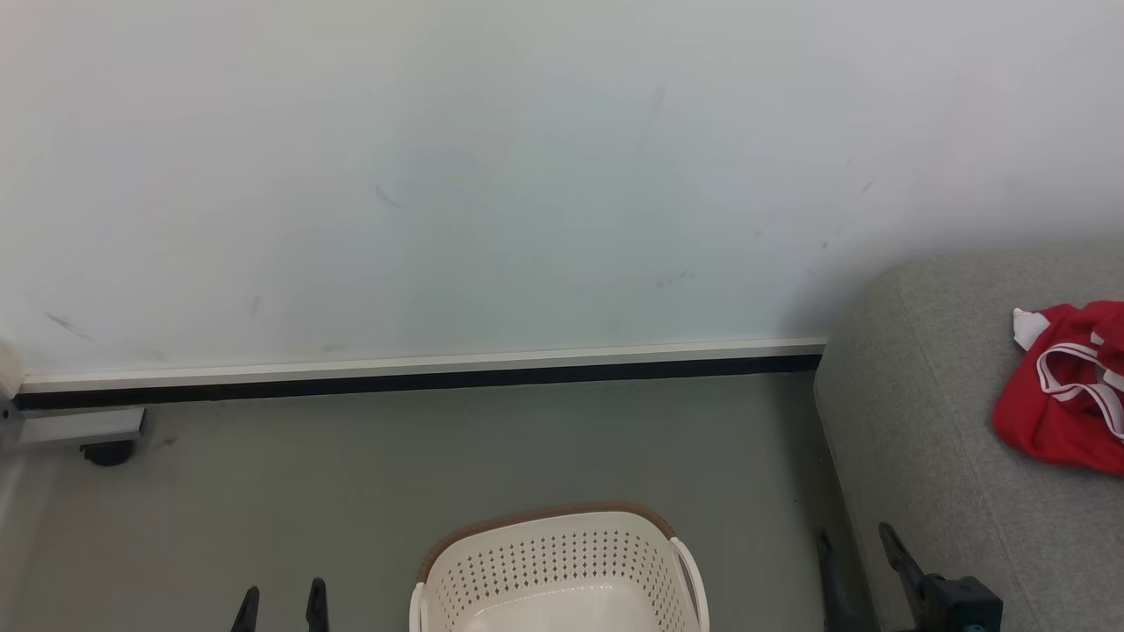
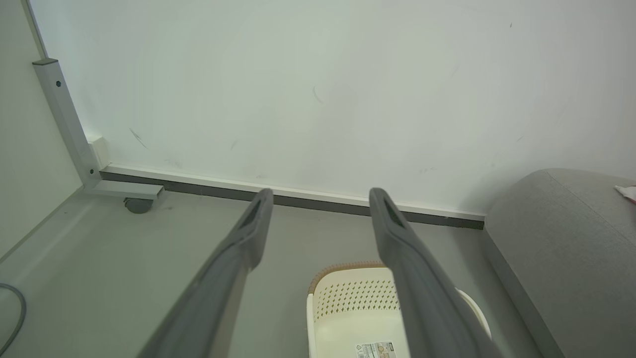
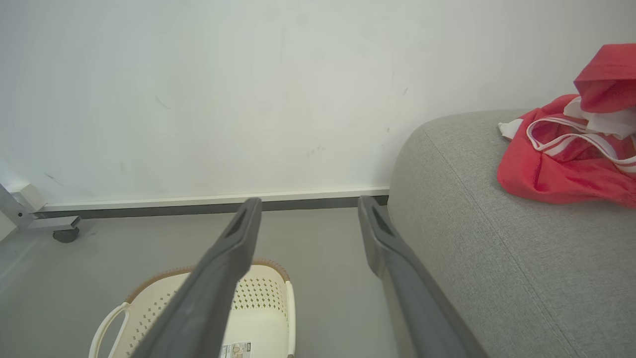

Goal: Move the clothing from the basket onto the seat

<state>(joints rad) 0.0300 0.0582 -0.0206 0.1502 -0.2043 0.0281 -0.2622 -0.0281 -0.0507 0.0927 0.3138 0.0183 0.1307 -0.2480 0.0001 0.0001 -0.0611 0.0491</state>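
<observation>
Left pincer point(image 1: 283, 607): fingers parted, holding nothing, just left of laundry basket point(image 1: 562, 562).
Right pincer point(image 1: 856, 562): fingers parted, holding nothing, close against edge of grey sofa point(image 1: 913, 421).
Red garments point(image 1: 1062, 412): heaped on sofa, ahead and right of right pincer.
Basket: between pincers; visible interior bare.
Risk: basket's near part is cut off, so a leftover garment could be missed; right pincer could snag upholstery if swung.

The clothing point(image 3: 556, 169) is seen heaped on the seat point(image 3: 497, 258), toward its far end. The basket point(image 3: 261, 293) is set on the floor point(image 3: 328, 258) beside the seat, apart from it. The right tool point(image 3: 308, 204) is held over the floor beside the seat, fingers spread wide.
</observation>
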